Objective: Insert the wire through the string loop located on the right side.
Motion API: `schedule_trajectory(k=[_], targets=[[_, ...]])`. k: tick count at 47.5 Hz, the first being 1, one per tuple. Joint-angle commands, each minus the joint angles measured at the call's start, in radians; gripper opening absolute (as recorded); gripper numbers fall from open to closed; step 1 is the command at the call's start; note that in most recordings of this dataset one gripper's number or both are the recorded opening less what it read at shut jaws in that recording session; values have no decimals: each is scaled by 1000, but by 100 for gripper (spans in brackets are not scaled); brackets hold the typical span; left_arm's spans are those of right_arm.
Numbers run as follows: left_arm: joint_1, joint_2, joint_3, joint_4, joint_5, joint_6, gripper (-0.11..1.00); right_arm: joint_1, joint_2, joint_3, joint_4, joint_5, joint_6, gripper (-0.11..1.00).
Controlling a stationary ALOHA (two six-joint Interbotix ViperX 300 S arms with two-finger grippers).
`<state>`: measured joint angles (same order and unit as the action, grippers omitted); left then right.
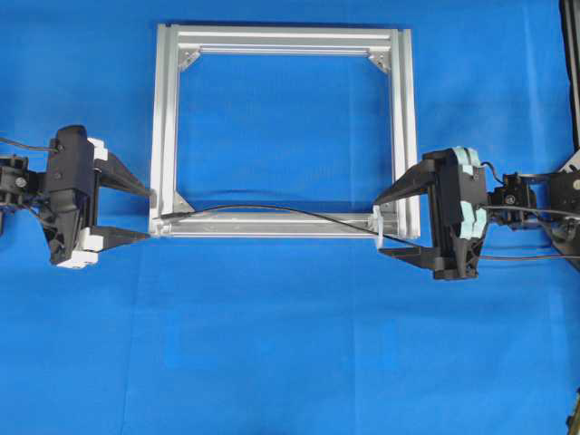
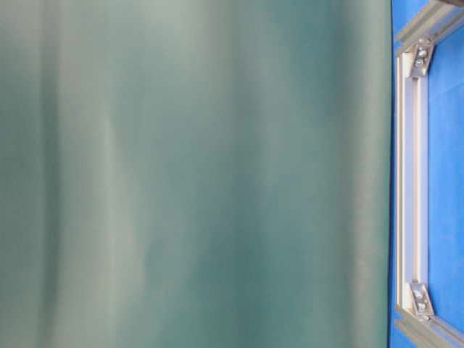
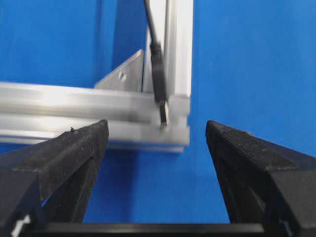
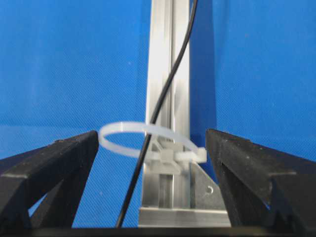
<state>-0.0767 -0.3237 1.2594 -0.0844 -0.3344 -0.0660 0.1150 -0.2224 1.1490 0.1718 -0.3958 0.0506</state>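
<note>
One wire (image 4: 148, 133) threads one string loop (image 4: 123, 129), seemingly.

green curtain (image 2: 196, 174) hiding table-level scene

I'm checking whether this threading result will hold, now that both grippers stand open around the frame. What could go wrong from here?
1. The thin black wire passes through the white string loop but nothing grips it; it might slip back out.
2. Its dark plug tip merely rests on the silver aluminium frame between the open left gripper's fingers; a nudge might drag it.
3. The right gripper flanks the loop and might snag it.
</note>
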Motion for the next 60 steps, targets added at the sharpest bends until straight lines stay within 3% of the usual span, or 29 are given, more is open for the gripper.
schedule_trajectory(k=[1,25,60], targets=[[5,-38,-31,3,0,2,75,-2,-49,-28,0,37,-5,94],[14,-183,-124,3,115,11,74,-23,-281,-38,-9,207,-8,94],[18,-183,-123,3,127,11,74,-25,-279,-40,-15,221,-9,94]])
